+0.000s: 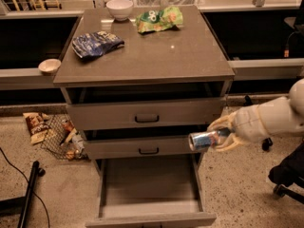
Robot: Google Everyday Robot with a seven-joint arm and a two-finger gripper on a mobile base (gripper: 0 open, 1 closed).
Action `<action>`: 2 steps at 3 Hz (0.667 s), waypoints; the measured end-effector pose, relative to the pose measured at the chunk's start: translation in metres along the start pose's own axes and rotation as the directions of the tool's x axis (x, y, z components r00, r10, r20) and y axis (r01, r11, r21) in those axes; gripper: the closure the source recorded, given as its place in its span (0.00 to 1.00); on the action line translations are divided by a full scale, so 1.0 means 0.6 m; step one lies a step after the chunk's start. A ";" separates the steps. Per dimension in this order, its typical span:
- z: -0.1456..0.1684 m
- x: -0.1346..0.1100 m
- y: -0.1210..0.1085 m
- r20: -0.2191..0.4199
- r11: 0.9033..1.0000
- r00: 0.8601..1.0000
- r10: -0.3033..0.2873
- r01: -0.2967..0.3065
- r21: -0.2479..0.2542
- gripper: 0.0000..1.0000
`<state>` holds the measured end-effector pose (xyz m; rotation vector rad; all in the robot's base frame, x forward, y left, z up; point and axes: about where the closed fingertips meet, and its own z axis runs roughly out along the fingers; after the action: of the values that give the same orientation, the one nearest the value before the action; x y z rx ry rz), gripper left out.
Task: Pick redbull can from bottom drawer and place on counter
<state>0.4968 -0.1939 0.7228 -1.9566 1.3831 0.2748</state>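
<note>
Camera view: with gripper (219, 137) pinching redbull can (204, 140) sideways above right wall of bottom drawer (149, 186), raise clear of counter (156, 56) edge, then lower onto bare slab centre.

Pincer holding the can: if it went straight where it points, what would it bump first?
The pincer, shut on the redbull can, points left. The can's end would probably hit the middle drawer front near its right edge first. Depth is unclear, so it might pass in front.
</note>
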 end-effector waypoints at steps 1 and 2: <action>-0.082 -0.047 -0.057 -0.062 0.998 0.997 -0.055 0.055 0.000 1.00; -0.082 -0.047 -0.057 -0.062 0.998 0.997 -0.055 0.055 0.000 1.00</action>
<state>0.5047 -0.1994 0.7885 -2.0137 1.3652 0.1882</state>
